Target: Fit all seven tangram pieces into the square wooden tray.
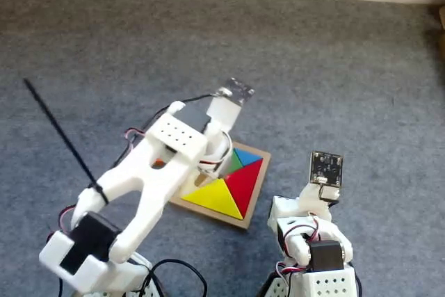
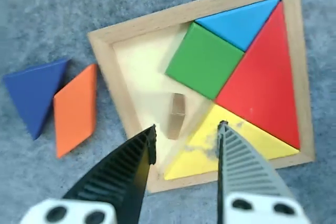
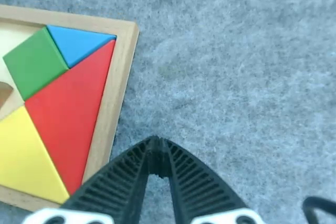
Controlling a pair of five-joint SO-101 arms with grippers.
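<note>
Over the tray's (image 2: 157, 22) bare corner, the left gripper (image 2: 187, 127) holds its fingers apart above a tan piece (image 2: 177, 115), seemingly on edge. Seating it flat seems next. The right gripper (image 3: 157, 145), fingers closed and empty, sits beside the tray.

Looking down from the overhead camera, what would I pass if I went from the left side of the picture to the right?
Thin black rod → left arm → yellow triangle → red triangle, both in the wooden tray → right arm.
</note>
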